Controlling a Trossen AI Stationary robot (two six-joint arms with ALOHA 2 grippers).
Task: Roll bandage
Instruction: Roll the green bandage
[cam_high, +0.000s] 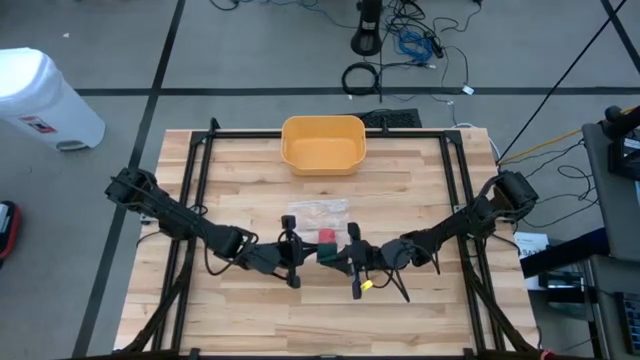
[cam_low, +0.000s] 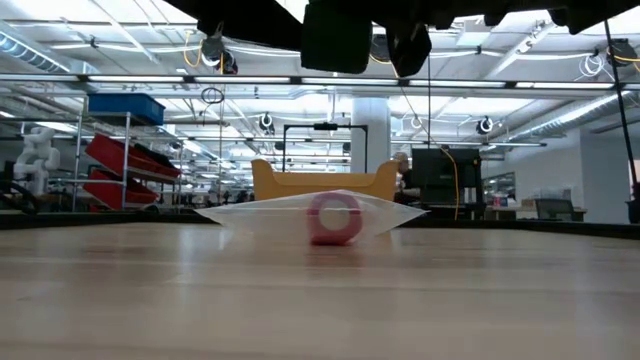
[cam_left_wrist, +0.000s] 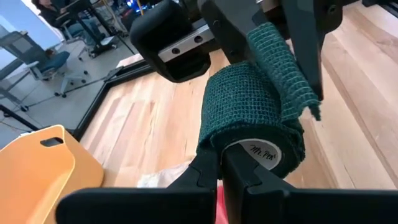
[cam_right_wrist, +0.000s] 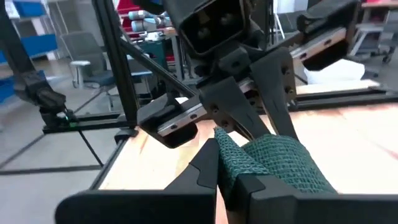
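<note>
Both arms meet above the middle of the counter (cam_high: 250, 310), on the side of the yellow bin (cam_high: 323, 143) nearer the arms' bases. The green bandage roll (cam_left_wrist: 249, 121) is held in the air between the two grippers, clear of the wood. The left gripper (cam_left_wrist: 221, 163) has its fingers closed on the roll, pinching its edge by the white core. The right gripper (cam_right_wrist: 227, 163) has its fingers closed on the loose tail of the bandage (cam_right_wrist: 273, 163), which runs off the roll as a strip of green mesh.

Between the bin and the grippers a clear plastic bag (cam_high: 317, 212) lies flat on the counter. A red roll (cam_low: 335, 217) stands on its edge there, and from table height it shows in front of the bin; whether it sits inside the bag or just beside it cannot be told.
</note>
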